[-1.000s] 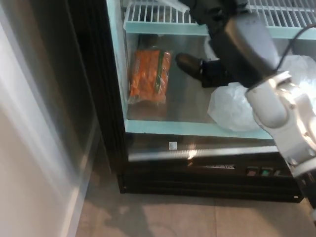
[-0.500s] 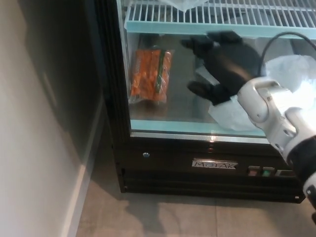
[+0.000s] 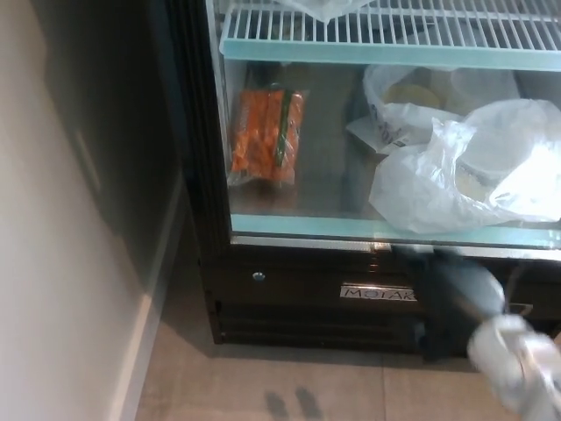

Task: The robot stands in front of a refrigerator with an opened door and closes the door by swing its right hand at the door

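The right hand [image 3: 451,289] is a motion-blurred dark shape low before the refrigerator [image 3: 368,303] base, so whether its fingers are apart or together cannot be told; half a second ago it was raised before the glass door [image 3: 351,132]. Behind the door lie one bag of carrots [image 3: 266,132] and crumpled white plastic bags [image 3: 473,167] under one wire shelf [image 3: 386,31].

Blurred hand, cropped fridge contents

The right hand [image 3: 451,285] is smeared by motion low in the frame, so its fingers cannot be made out, and its pale forearm [image 3: 519,364] runs off the bottom right corner. The wire shelf [image 3: 386,31] is cut by the top edge, the white plastic bags [image 3: 473,167] by the right edge. The nameplate [image 3: 372,292] lettering is partly hidden behind the hand.
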Available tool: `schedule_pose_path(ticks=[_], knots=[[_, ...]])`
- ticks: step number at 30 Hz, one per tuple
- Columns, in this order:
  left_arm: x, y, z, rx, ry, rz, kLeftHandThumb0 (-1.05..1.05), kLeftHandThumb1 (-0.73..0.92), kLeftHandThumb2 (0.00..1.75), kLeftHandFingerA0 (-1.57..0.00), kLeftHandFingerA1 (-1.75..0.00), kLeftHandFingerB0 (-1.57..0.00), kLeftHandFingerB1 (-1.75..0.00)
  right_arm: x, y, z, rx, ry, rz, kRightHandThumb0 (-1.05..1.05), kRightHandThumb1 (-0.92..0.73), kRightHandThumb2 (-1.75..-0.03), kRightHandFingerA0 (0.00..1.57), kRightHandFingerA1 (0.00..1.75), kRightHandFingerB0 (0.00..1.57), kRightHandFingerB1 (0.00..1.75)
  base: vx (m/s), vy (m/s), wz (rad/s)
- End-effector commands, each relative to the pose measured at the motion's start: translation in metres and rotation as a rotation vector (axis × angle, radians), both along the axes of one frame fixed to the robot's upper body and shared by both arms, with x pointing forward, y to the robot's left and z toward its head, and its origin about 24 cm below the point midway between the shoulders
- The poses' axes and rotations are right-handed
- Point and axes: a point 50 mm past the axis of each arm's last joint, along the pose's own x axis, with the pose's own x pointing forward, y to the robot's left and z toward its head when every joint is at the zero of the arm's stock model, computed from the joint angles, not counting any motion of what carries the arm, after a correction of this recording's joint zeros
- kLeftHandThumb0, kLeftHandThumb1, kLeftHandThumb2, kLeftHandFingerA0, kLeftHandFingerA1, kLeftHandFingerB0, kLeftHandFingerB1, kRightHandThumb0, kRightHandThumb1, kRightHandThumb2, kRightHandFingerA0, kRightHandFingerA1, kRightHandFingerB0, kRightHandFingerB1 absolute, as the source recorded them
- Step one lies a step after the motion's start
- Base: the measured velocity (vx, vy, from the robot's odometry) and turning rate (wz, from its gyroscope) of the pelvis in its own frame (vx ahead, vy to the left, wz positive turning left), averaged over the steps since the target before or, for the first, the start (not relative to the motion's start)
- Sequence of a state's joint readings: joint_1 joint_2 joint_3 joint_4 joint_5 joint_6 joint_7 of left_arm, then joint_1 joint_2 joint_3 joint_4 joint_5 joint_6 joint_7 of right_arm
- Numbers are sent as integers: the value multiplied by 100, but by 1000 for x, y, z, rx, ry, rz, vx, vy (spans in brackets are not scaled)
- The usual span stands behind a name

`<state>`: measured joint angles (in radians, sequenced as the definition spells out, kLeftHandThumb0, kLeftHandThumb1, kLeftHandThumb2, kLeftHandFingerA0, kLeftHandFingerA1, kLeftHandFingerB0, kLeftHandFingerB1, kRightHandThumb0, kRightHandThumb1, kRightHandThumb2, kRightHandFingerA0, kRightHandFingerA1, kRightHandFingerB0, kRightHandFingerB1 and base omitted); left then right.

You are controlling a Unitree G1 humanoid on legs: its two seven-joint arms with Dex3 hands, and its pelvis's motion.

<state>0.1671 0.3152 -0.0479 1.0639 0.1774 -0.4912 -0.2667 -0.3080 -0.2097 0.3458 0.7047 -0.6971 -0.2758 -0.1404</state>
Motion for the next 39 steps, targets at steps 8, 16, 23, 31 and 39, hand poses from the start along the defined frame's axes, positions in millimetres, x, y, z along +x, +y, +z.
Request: schedule_pose_path(ticks=[8,16,23,31,39], knots=[[-32,25,18,89,-101,18,-73,70,101,-34,-51,-22,-43,-171,-71,-81,413,327,-457,-35,-53,-109,0,47,0,47,0,0,0],[-44,25,12,78,-60,87,-68,62,100,-39,-54,-19,-43,-204,-88,-96,452,435,-594,-66,-85,-66,24,31,17,27,0,0,0],[-54,28,8,96,-34,126,-71,62,101,-40,-54,-20,-43,-219,-85,-108,455,540,-608,-72,-85,-65,26,32,18,28,0,0,0],[-62,29,6,126,-17,137,-63,59,100,-40,-55,-21,-45,-232,-77,-111,470,577,-572,-69,-82,-66,28,32,19,28,0,0,0],[-59,26,4,137,-13,132,-76,70,69,-43,-39,-34,-35,-237,-77,-109,490,559,-586,-70,-82,-66,29,33,20,28,0,0,0]])
